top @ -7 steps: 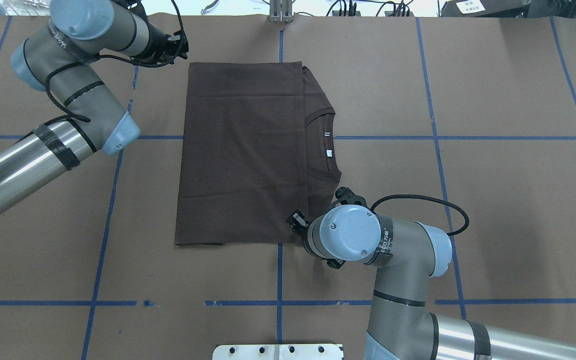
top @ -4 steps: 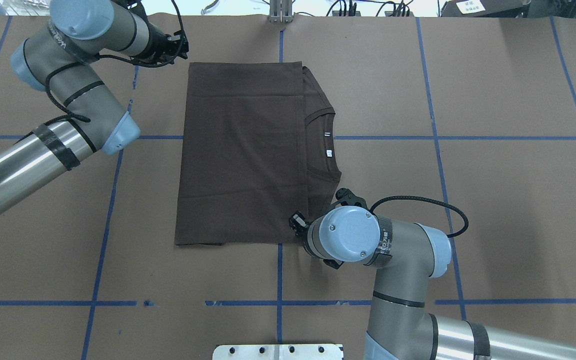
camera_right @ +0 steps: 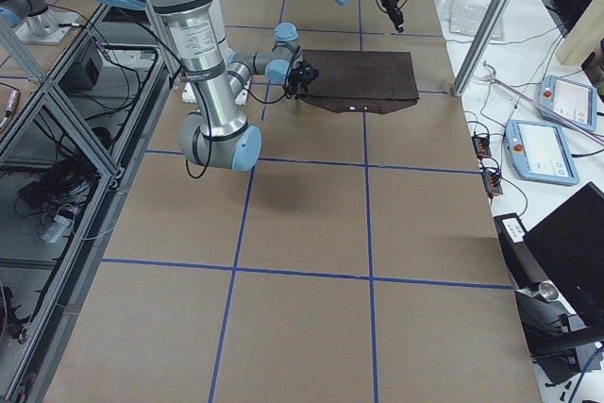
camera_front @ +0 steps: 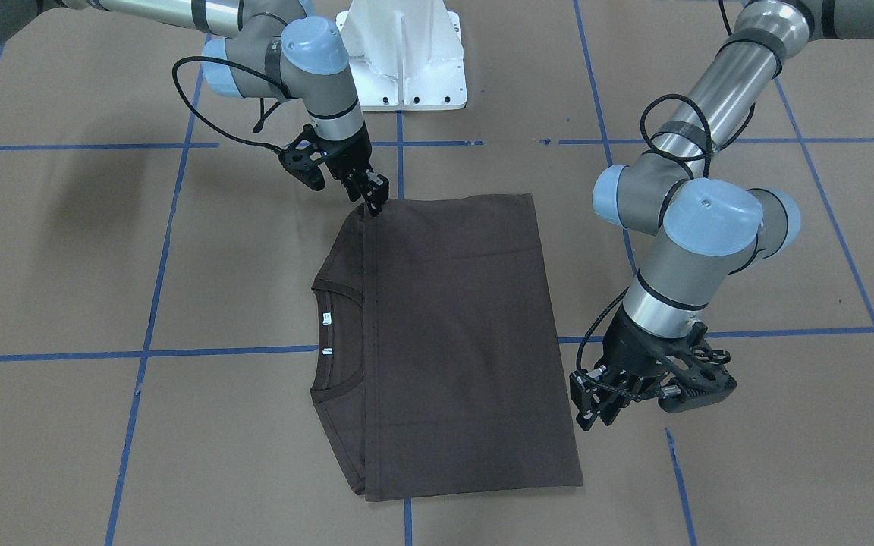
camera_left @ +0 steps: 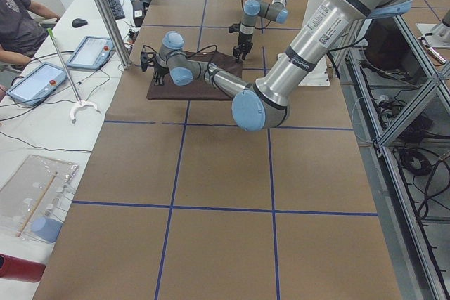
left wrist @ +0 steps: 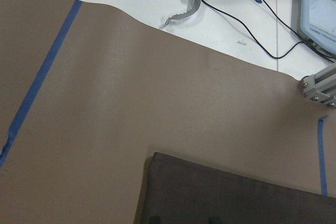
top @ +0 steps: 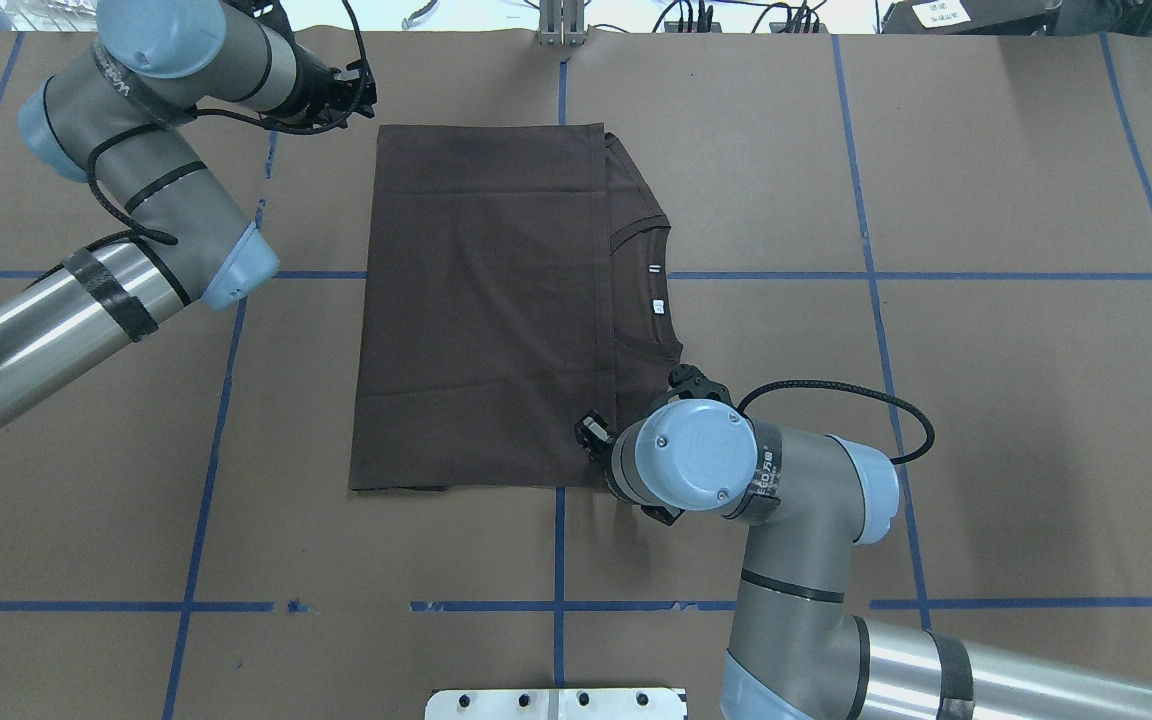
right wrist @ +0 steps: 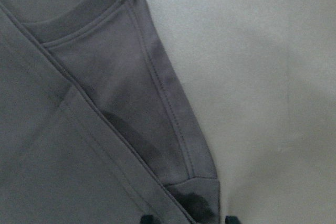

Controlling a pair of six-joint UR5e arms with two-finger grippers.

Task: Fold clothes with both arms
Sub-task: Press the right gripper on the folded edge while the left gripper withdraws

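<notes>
Shirt [top: 486, 300]: lies flat on table [top: 986, 450], folded to a rectangle, collar [top: 639, 233] exposed at right. Left gripper [top: 356, 88]: hovers just off far left corner, clear of cloth; jaw state unreadable. Right gripper [camera_front: 372, 203]: fingers spread astride near right corner, likely to pinch for another fold.

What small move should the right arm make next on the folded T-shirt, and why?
Probably close the black two-finger right gripper on the dark brown folded T-shirt's near shoulder corner: its wrist view shows the jaws apart on either side of that corner. The left gripper hangs off the cloth.
</notes>
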